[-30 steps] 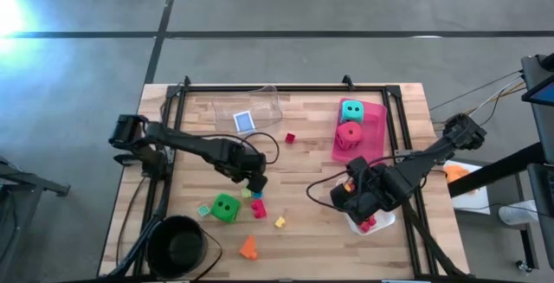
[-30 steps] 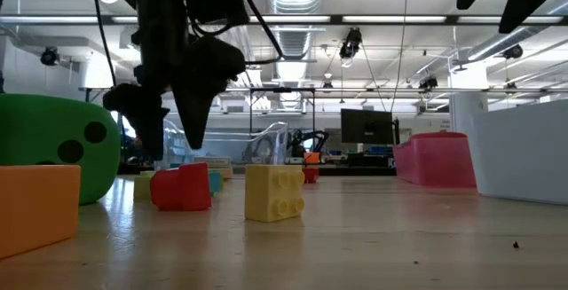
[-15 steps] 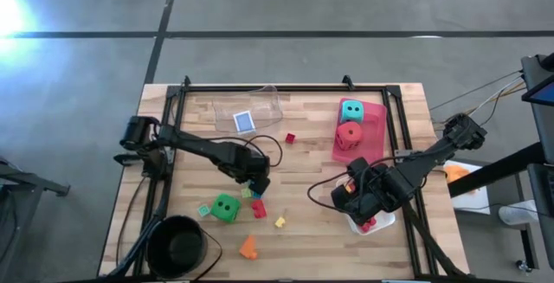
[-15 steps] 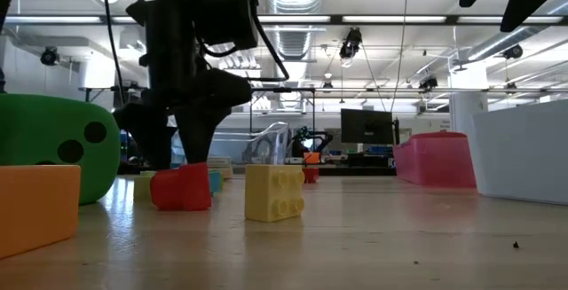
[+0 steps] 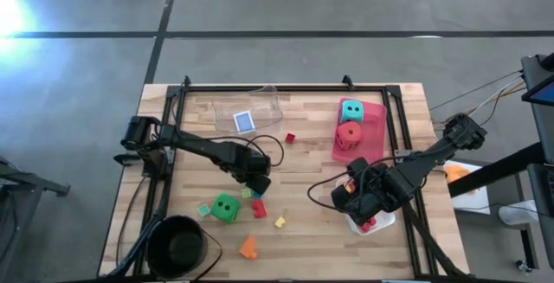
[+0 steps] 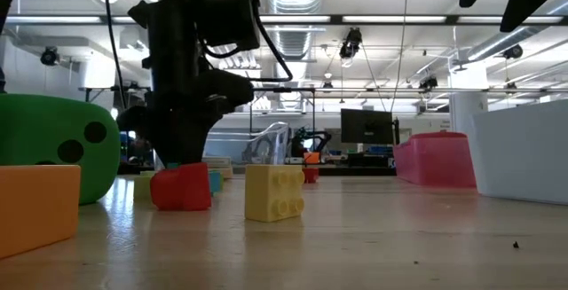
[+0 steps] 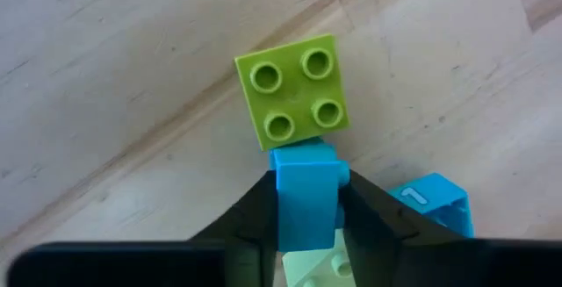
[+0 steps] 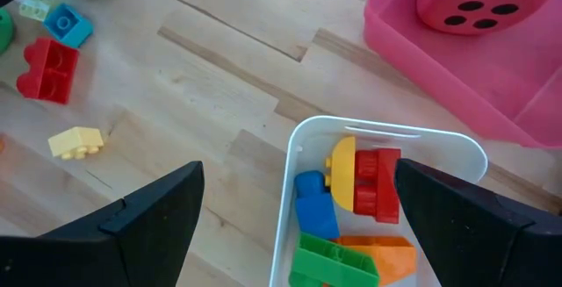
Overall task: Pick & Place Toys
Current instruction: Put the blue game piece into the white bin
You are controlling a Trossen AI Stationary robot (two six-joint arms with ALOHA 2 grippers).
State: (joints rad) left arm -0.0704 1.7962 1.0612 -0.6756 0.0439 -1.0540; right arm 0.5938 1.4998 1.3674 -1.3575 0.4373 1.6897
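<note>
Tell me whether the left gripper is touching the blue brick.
Touching. The left wrist view shows the left gripper with both fingers pressed against the sides of the blue brick, no gap visible.

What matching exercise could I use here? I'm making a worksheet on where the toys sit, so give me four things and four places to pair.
Things:
1. red dice
2. green dice
3. blue brick
4. blue card box

Places:
A. in the clear tray
B. between the left gripper fingers
C. in the pink tray
D. on the bare table, near the black bowl

Pairs: 1-C, 2-D, 3-B, 4-A
</note>
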